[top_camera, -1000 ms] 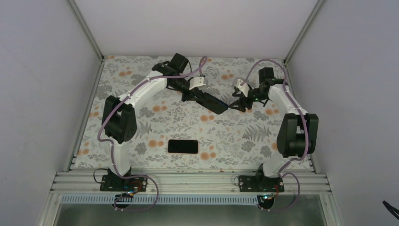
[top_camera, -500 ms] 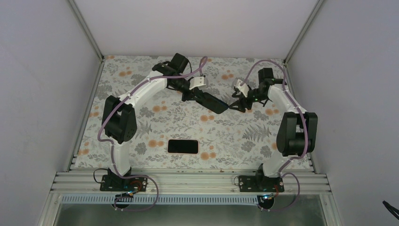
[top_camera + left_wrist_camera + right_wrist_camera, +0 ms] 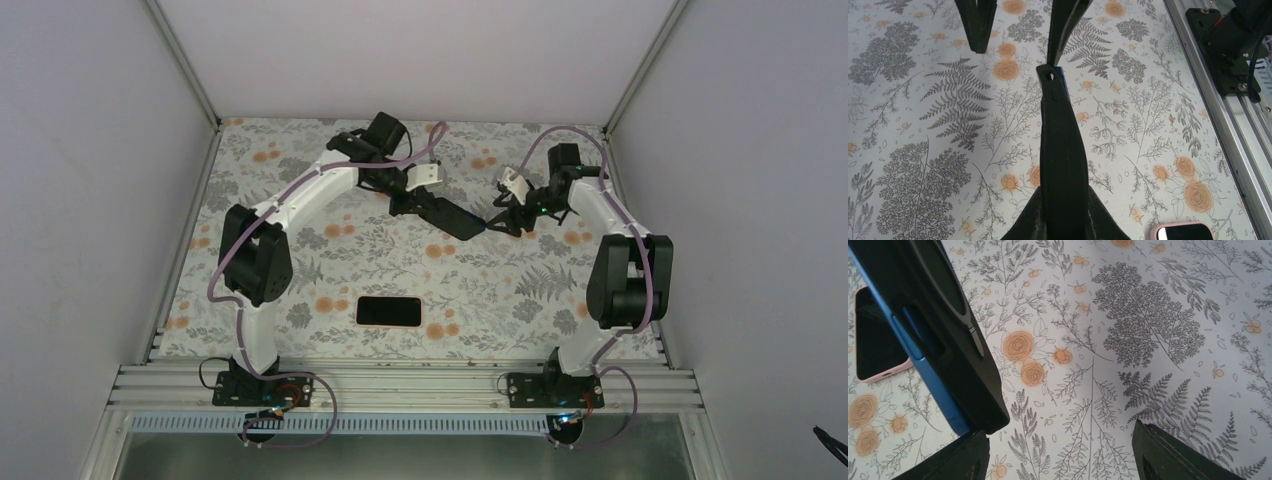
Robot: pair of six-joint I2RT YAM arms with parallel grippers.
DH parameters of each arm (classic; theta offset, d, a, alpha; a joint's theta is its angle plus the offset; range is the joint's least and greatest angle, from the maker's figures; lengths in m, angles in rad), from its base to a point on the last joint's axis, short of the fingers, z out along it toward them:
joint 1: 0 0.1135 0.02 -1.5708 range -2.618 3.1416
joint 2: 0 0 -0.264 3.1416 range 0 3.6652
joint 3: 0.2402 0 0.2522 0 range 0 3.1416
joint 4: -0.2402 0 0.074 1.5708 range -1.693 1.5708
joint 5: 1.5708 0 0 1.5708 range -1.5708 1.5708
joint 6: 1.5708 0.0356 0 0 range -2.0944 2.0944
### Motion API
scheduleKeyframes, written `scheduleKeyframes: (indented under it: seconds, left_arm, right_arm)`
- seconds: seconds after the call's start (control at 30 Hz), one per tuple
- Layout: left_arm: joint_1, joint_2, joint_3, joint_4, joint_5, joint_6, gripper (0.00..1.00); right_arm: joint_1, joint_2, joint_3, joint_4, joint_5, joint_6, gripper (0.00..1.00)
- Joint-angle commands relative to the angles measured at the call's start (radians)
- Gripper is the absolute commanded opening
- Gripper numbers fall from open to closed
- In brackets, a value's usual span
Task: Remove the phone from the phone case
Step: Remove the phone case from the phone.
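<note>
The phone [image 3: 388, 311], dark screen up, lies in the pink phone case [image 3: 419, 313] on the table near the front centre, far from both grippers. It also shows in the right wrist view [image 3: 875, 340] with the case rim [image 3: 885, 374], and the case shows at the bottom of the left wrist view [image 3: 1160, 231]. My left gripper [image 3: 412, 204] is shut on a black slab with a blue edge [image 3: 452, 218], held above the back of the table and seen edge-on in the left wrist view [image 3: 1063, 140]. My right gripper [image 3: 497, 220] is open, its fingers [image 3: 1168, 455] at the slab's free end [image 3: 948, 350].
The table has a floral cloth [image 3: 330, 270]. White walls enclose the left, back and right sides. An aluminium rail [image 3: 400, 385] with both arm bases runs along the near edge, and shows in the left wrist view [image 3: 1238, 115].
My left gripper has barely moved, with the black slab in it. My right gripper has edged a little towards the slab's end. The pink-cased phone has not moved.
</note>
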Motion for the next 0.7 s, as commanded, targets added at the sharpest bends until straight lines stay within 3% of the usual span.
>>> scheduleKeyframes:
  seconds: [0.0, 0.33, 0.67]
  left_arm:
    - [-0.049, 0.001, 0.076, -0.028, 0.219, 0.019, 0.02]
    - [-0.066, 0.06, 0.154, -0.089, 0.302, 0.031, 0.02]
    - [-0.07, 0.039, 0.134, -0.012, 0.286, -0.002, 0.02]
  right_arm:
    - [0.03, 0.026, 0.057, 0.113, 0.01, 0.073, 0.72]
    - [0.068, 0.036, 0.086, 0.155, 0.065, 0.111, 0.73]
    - [0.216, 0.085, 0.168, -0.179, -0.132, -0.096, 0.76]
